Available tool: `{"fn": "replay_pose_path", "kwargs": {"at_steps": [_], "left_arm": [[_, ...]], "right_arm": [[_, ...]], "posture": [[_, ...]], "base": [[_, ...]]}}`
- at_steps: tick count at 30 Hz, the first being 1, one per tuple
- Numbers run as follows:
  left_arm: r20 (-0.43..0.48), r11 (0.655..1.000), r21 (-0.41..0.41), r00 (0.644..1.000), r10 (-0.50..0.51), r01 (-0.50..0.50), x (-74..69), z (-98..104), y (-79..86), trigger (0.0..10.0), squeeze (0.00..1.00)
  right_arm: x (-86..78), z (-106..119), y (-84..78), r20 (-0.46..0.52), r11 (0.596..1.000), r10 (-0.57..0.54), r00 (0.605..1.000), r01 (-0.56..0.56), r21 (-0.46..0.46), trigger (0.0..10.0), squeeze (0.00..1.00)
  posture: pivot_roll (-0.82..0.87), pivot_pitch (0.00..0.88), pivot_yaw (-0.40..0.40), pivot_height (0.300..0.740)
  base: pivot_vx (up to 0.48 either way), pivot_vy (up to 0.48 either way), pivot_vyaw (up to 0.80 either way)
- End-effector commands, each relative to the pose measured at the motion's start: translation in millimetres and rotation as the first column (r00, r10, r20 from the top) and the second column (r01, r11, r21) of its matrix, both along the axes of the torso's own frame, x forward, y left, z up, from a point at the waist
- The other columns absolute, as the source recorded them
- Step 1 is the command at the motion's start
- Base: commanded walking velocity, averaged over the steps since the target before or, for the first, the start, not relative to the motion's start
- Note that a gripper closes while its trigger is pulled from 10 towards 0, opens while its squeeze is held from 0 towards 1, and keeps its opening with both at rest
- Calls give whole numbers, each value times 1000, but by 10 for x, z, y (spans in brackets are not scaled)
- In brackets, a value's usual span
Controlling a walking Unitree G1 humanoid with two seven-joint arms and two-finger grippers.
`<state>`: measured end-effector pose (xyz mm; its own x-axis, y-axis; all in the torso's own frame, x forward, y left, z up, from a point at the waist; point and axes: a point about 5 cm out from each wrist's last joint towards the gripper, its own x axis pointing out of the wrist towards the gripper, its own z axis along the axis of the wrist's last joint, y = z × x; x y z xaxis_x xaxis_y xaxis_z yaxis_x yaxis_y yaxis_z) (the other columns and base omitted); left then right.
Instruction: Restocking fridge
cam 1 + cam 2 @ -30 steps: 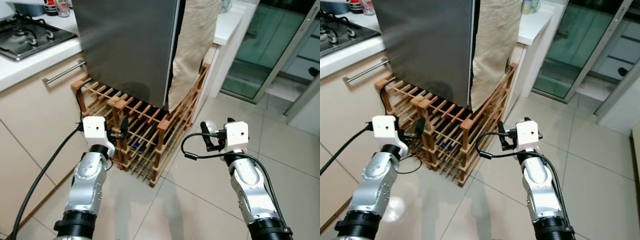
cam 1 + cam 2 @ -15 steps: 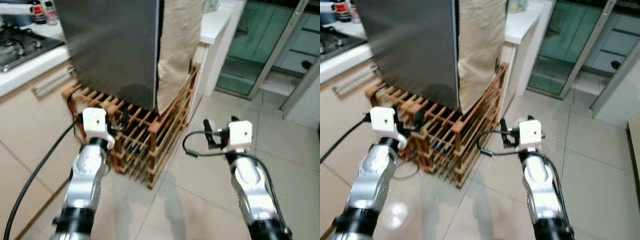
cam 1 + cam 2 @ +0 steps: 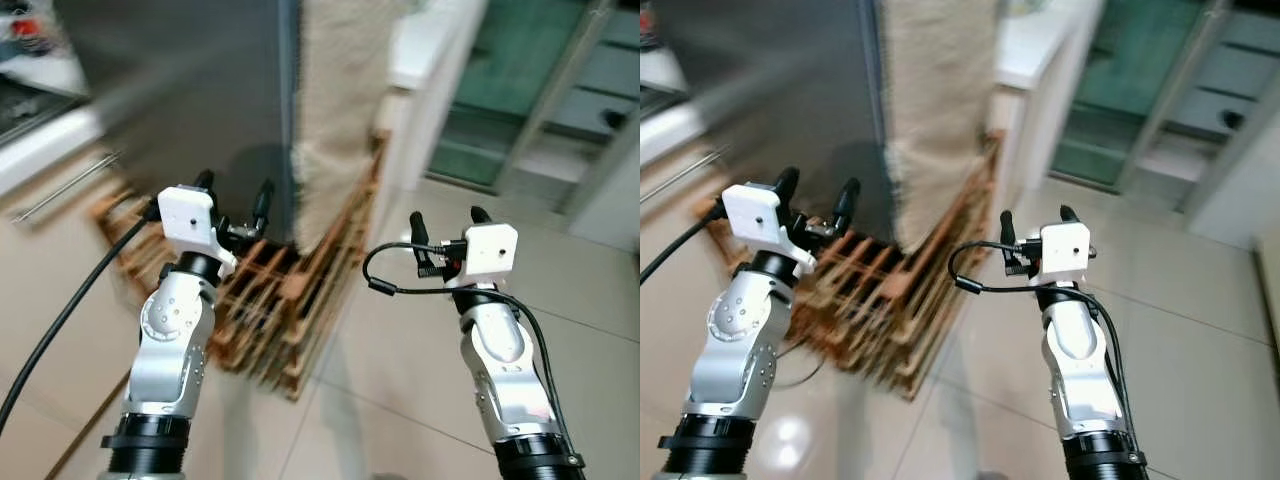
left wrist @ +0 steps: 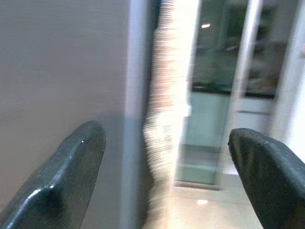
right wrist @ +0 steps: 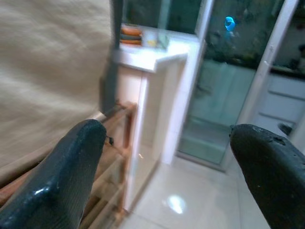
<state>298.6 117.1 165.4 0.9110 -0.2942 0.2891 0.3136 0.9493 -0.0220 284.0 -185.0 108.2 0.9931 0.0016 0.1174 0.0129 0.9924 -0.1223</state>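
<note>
The grey steel fridge (image 3: pixel 190 90) stands shut on a wooden slatted rack (image 3: pixel 290 300), blurred by camera motion. A beige cloth (image 3: pixel 335 110) hangs down its right side. My left gripper (image 3: pixel 235 185) is raised in front of the fridge's lower face, open and holding nothing. My right gripper (image 3: pixel 447 218) is held up over the tiled floor to the right of the rack, open and holding nothing as well. In the left wrist view the fridge door (image 4: pixel 57 62) and the cloth (image 4: pixel 167 71) lie between the spread fingers (image 4: pixel 71 171).
A white counter (image 3: pixel 40 150) with a drawer handle (image 3: pixel 65 190) runs along the left. A second white counter (image 5: pixel 152 52) stands behind the fridge. Glass sliding doors (image 3: pixel 530 90) are at the right. Tiled floor (image 3: pixel 590 290) lies before them.
The camera has swung and the picture is now blurred. Both grippers have risen, the left one from the rack up to the fridge's lower face. Both stay open.
</note>
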Motion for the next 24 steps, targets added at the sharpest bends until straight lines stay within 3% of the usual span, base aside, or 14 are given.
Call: {"fn": "replay_pose_path", "kwargs": {"at_steps": [1, 6, 14, 16, 19, 24], "left_arm": [[-32, 996, 13, 996, 84, -84, 15, -44, 234, 10000, 0], [-73, 994, 35, 991, 111, -108, 39, -137, 295, 10000, 0], [-85, 995, 75, 993, 79, -73, 113, -133, 217, 10000, 0], [-80, 993, 91, 993, 86, -78, 154, -111, 219, 10000, 0], [-86, 981, 133, 984, 156, -144, 241, -115, 289, 10000, 0], [-102, 974, 130, 975, 199, -185, 306, -108, 327, 10000, 0]], "right_arm": [[53, 89, 180, 36, 998, 60, 998, -61, 9, 10000, 0], [71, 72, 193, 27, 997, 73, 997, -73, 2, 10000, 0], [90, 31, 213, 8, 996, 90, 996, -90, -13, 10000, 0], [93, 5, 220, -9, 996, 93, 996, -94, -8, 10000, 0], [82, -8, 208, -2, 995, 95, 995, -95, -14, 10000, 0], [71, -20, 207, -5, 996, 91, 996, -91, -14, 10000, 0]], "posture": [[-102, 0, -11, 740], [-97, 0, -20, 740], [-93, 0, -30, 740], [-97, 0, -28, 740], [-104, 0, -19, 740], [-113, 0, -13, 740]], "base": [[0, 0, -800], [0, 0, -800], [0, 0, 0], [0, 0, -800], [0, 0, -533], [0, 0, 0]]}}
